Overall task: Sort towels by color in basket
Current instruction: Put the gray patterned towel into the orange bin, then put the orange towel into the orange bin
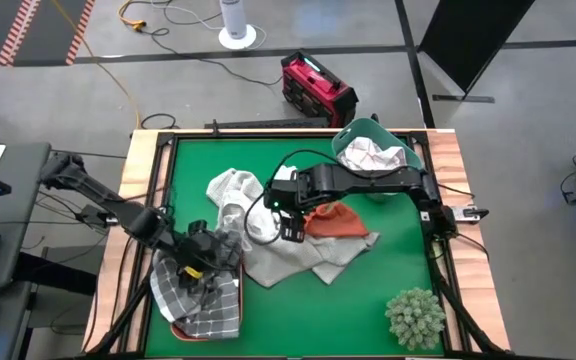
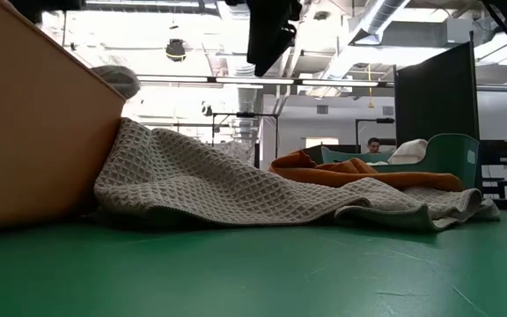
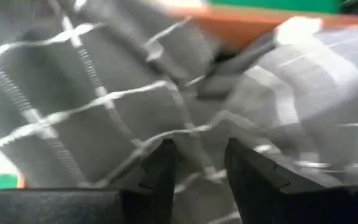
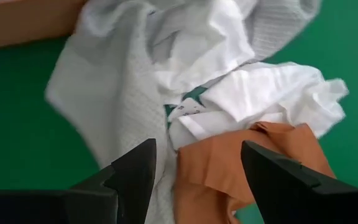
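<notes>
1. Counter (image 1: 388, 260): green mat inside a wooden rim, seen from above. Towels lie in a loose heap near the middle and in two containers at opposite corners.

2. Left gripper (image 1: 206, 262): down at the near left corner, over an orange tray (image 1: 200, 328) that holds grey checked towels (image 1: 193, 300). In the left wrist view its fingers (image 3: 160, 168) stand a narrow gap apart, over the grey checked cloth; whether any fold is pinched between them I cannot tell.

3. Right gripper (image 1: 290, 215): reached across to the middle of the counter, above the heap. In the right wrist view its fingers (image 4: 132, 171) stand wide apart with nothing between them, hovering over the rust-orange towel (image 4: 229, 168) and a crumpled white towel (image 4: 266, 99) just beside it.

4. Central heap: a pale waffle-weave towel (image 1: 288, 262) spreads widest, with the rust-orange towel lying on its right part. White towels bunch at the left of the heap, touching the waffle-weave one.

5. Green basket (image 1: 353, 140): far right corner of the counter, holding a white towel with thin checks (image 1: 373, 155).

6. Spiky pale-green plant ball (image 1: 415, 316): near right corner, well apart from the heap.

7. Low view: the waffle-weave towel drapes from beside the orange tray's wall down across the mat, the rust-orange towel behind it, the green basket beyond.
</notes>
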Robot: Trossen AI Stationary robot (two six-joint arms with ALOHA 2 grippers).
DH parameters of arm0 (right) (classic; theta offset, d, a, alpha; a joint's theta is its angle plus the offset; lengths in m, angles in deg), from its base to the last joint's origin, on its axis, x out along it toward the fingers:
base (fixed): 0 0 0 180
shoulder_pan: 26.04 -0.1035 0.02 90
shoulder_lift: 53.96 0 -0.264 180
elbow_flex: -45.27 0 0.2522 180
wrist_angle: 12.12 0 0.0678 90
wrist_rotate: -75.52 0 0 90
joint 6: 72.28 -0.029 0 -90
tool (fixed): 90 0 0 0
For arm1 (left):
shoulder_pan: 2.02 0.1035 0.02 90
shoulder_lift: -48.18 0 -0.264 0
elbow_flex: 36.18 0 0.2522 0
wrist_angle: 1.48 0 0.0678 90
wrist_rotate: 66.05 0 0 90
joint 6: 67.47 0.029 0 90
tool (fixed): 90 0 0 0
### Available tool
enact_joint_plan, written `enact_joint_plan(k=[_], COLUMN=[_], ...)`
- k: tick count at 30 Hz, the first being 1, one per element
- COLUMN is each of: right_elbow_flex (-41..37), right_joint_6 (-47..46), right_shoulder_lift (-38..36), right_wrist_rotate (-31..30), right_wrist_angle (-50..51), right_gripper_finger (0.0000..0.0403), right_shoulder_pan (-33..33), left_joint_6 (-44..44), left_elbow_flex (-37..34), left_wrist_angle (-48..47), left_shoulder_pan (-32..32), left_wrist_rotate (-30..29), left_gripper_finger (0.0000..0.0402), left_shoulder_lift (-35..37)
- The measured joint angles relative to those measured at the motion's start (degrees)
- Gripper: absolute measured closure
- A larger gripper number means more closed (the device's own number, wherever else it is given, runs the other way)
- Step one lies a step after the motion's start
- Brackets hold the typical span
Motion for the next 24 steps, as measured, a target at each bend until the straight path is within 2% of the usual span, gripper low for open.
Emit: enact_joint_plan(k=[4,8,15,24], right_elbow_flex=[-0.9,-1.7,-1.9,-2.0], right_joint_6=[0.7,0.2,0.7,1.4], right_shoulder_lift=[0.4,2.9,8.3,10.1], right_wrist_rotate=[0.3,1.3,0.1,0.2], right_wrist_angle=[-0.8,-0.3,1.8,15.1], right_gripper_finger=[0.0137,0.0137,0.0137,0.0137], right_shoulder_pan=[0.4,1.4,1.3,1.4], left_joint_6=[0.9,0.6,-3.1,-11.3], left_elbow_flex=[4.4,8.5,12.9,13.9], left_wrist_angle=[-0.6,-0.8,-0.8,-3.5], left_shoulder_pan=[0.0,0.0,0.1,0.1], left_wrist_rotate=[3.1,3.3,-1.1,-1.2], left_gripper_finger=[0.0272,0.0272,0.0272,0.0272], left_shoulder_lift=[2.9,5.4,7.4,9.3])
